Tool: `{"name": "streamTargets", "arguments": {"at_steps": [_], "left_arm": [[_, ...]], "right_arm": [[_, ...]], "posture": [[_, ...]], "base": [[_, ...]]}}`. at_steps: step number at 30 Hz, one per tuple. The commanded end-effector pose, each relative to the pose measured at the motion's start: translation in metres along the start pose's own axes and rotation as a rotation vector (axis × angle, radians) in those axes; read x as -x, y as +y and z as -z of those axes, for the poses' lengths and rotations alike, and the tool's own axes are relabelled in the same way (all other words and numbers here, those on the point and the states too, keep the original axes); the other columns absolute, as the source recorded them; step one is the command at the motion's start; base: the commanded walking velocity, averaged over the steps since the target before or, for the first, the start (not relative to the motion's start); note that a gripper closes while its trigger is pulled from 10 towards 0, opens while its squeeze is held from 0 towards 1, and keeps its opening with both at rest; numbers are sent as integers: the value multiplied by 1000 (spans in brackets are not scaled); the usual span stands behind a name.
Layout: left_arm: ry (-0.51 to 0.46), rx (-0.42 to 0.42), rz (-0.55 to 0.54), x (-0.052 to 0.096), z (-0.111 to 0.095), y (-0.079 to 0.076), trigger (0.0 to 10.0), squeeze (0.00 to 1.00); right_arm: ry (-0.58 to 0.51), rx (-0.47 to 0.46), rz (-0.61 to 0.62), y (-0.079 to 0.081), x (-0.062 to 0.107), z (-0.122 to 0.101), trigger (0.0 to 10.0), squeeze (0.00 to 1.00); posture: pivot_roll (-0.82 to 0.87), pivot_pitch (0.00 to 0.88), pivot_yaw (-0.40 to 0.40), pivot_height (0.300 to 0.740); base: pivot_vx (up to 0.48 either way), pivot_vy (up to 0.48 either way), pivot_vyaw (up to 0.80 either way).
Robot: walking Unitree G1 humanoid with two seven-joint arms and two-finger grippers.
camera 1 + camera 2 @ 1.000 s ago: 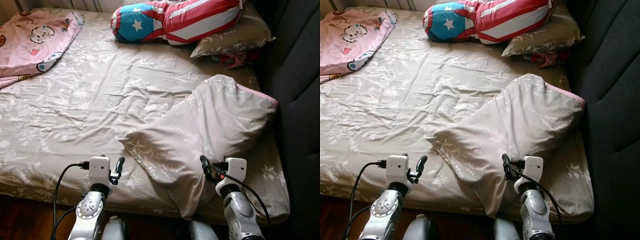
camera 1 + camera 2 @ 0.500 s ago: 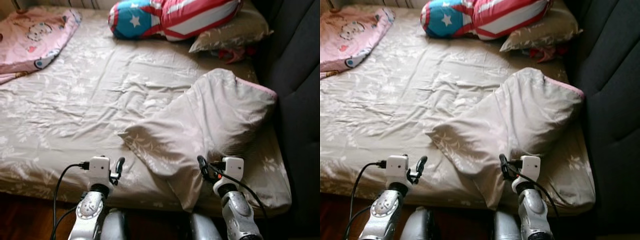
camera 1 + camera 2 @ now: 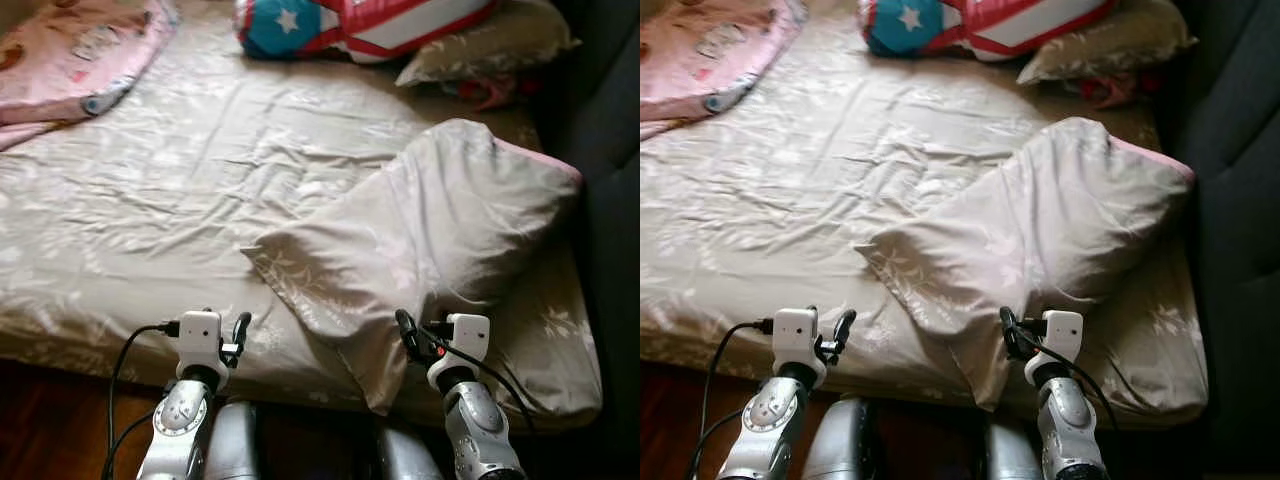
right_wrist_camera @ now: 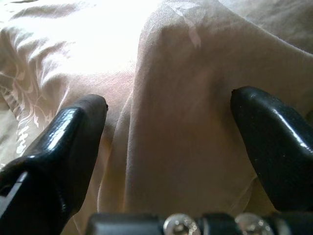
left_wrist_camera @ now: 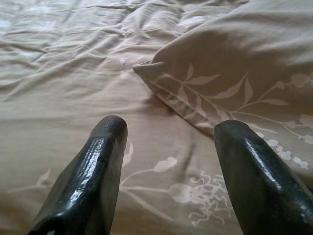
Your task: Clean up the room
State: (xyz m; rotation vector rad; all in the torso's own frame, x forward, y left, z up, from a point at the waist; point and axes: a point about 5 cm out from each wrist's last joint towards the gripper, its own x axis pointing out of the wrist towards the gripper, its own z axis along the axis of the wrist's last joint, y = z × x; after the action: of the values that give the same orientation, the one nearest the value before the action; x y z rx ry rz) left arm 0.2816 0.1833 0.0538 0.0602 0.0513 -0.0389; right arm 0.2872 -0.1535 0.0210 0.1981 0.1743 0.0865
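While robot stands at bed [image 3: 120, 230] edge, pink blanket [image 3: 70, 50] lies far left. Left gripper [image 5: 168, 161] low over sheet, jaws wide, empty, pillow [image 3: 430, 240] corner just ahead. Right gripper [image 4: 168, 147] jaws wide, pillow's hanging fold between fingers, not clamped. Judgement: close right on fold first, bite deep, then left takes corner; lift together, avoid dragging sheet.

Head pair high, angled down at the bed [image 3: 150, 200] — wrist views close over its folded pillow [image 5: 254, 63].
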Motion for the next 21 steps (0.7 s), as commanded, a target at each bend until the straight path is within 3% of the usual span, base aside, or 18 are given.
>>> {"name": "streamTargets", "arguments": {"at_steps": [1,5,8,21], "left_arm": [[34,5,-10,6,8,3,10000,0],[32,6,-10,6,8,4,10000,0],[30,9,-9,6,7,4,10000,0],[24,14,-3,6,6,4,10000,0]], "right_arm": [[3,-12,10,-1,3,3,10000,0],[-91,-33,14,-2,1,-11,10000,0],[-97,-30,12,-2,-1,-13,10000,0],[-135,-1,22,-3,-6,-26,10000,0]], "posture": [[-80,238,-20,625],[-81,238,-19,625],[-81,238,-19,625],[-78,238,-14,625]], "base": [[0,0,0],[0,0,0],[0,0,0],[325,0,0]]}}
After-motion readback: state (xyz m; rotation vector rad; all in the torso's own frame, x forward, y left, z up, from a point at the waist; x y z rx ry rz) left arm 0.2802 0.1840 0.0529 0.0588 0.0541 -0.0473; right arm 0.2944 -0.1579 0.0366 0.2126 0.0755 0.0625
